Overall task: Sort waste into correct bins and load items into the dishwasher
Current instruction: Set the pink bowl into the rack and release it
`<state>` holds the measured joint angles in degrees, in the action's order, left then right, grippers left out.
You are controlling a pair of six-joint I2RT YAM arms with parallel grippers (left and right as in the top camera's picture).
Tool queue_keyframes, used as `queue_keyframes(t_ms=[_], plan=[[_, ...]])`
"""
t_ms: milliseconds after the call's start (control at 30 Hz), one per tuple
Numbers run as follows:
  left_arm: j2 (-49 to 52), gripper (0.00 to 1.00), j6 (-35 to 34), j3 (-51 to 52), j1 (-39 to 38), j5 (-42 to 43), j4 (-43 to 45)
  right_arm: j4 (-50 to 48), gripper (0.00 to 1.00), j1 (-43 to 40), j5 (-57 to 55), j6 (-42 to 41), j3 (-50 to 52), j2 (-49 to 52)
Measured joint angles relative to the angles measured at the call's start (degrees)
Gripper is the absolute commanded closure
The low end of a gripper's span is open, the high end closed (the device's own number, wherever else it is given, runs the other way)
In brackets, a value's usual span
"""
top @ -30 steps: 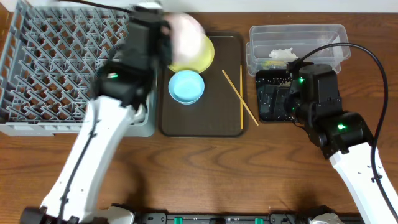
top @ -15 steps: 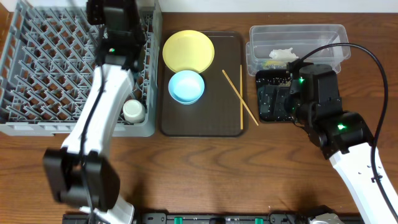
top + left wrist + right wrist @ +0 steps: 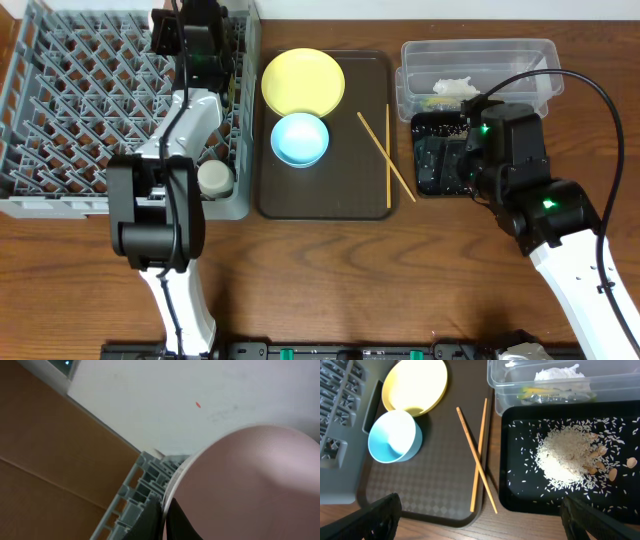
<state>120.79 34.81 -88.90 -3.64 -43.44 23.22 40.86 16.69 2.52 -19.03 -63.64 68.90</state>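
My left gripper (image 3: 190,40) is over the far right corner of the grey dish rack (image 3: 90,100). In the left wrist view its jaws (image 3: 165,520) are shut on the rim of the small white bowl (image 3: 250,485), beside the rack's edge (image 3: 135,495). A white cup (image 3: 214,178) sits in the rack. The yellow plate (image 3: 303,82), light blue bowl (image 3: 300,139) and chopsticks (image 3: 385,160) lie on the brown tray. My right gripper (image 3: 482,522) is open and empty above the black tray (image 3: 520,495), which holds rice and tan crumbs (image 3: 565,460). The clear tub (image 3: 495,380) holds crumpled paper (image 3: 557,372) and a greenish-orange scrap (image 3: 545,394).
The dark brown serving tray (image 3: 325,195) lies between the rack and the two bins. One chopstick tip (image 3: 492,507) overhangs the tray edge towards the black tray. Bare wooden table (image 3: 350,270) stretches along the front.
My left arm has swung left from above the yellow plate to the rack's far right corner, carrying the white bowl. The right arm has not moved.
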Motion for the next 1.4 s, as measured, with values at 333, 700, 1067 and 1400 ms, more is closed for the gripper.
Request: queue_keyframes(t_ms=[333, 700, 1067, 1400], plan=[[5.66, 0.92, 0.02, 0.0, -0.37, 0.0, 4.98, 0.02, 0.01, 0.0, 0.0, 0.0, 0.0, -0.02], [5.66, 0.92, 11.67, 0.0, -2.97, -0.48, 6.97, 0.02, 0.01, 0.0, 0.0, 0.0, 0.0, 0.0], [5.6, 0.77, 14.19, 0.0, -4.74, -5.42, 1.27, 0.02, 0.01, 0.0, 0.0, 0.0, 0.0, 0.02], [5.6, 0.59, 14.53, 0.0, -9.03, -8.39, -3.17, 0.02, 0.01, 0.0, 0.0, 0.0, 0.0, 0.02]])
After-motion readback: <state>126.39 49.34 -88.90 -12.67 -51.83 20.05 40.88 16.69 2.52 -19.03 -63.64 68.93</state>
